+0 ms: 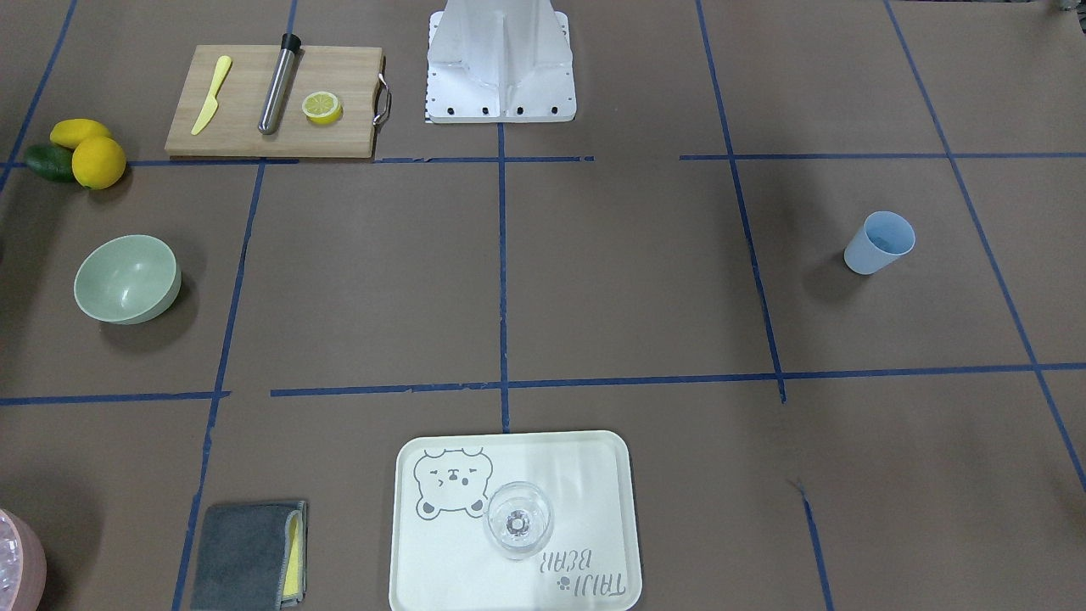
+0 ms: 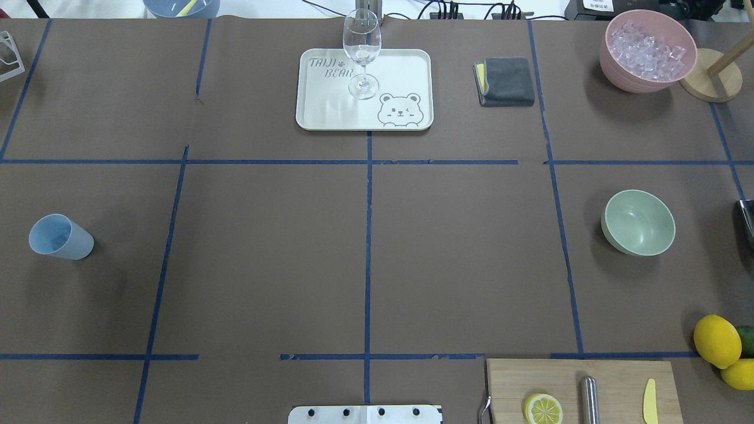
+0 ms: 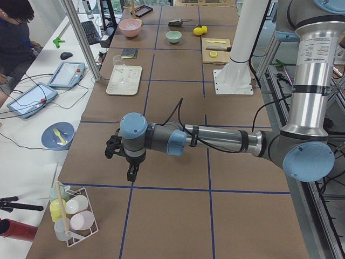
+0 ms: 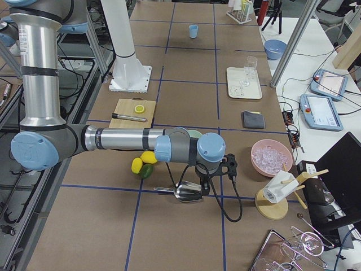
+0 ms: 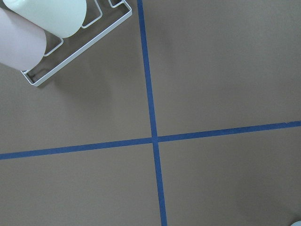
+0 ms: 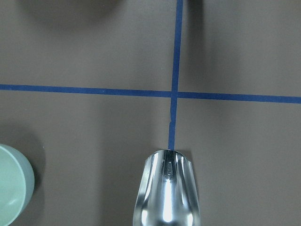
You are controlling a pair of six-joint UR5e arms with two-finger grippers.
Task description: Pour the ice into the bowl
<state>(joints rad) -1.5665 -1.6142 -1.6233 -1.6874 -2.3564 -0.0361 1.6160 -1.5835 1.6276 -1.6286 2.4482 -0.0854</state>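
Front-facing, bowl: the sage-green bowl (image 1: 127, 280) stands upright on the desk (image 1: 628, 280), on the robot's right side, near 2 lemons (image 1: 99, 161) and a cutting board (image 1: 246, 119).
Front-facing, ice: the ice (image 1: 7, 547) just shows in a pink container (image 1: 32, 567) cut off at the frame's edge, at the far side of the desk from the robot and well apart from the bowl.
Overhead, ice: heaped in the pink container at the far right corner. The bowl sits nearer the robot on the same side.
Overhead, other things: a stemmed glass (image 2: 361, 53) stands on a tray (image 2: 406, 65) at far centre, and a light blue cup (image 2: 60, 237) stands on the left.
Left side, left pincer (image 3: 131, 174): hangs pointing down over bare desk at the left end. I cannot tell whether it is spread or pressed together.
Right side, right pincer (image 4: 201, 179): high over the desk above a metal scoop (image 4: 189, 193), between the lemons and the pink container. It does not pinch the scoop.
Left wrist: crossing blue tape (image 5: 153, 139), with a wire rack (image 5: 75, 52) of cups in the corner.
Right wrist: the scoop fills the lower centre, and the bowl's rim shows at the left edge.
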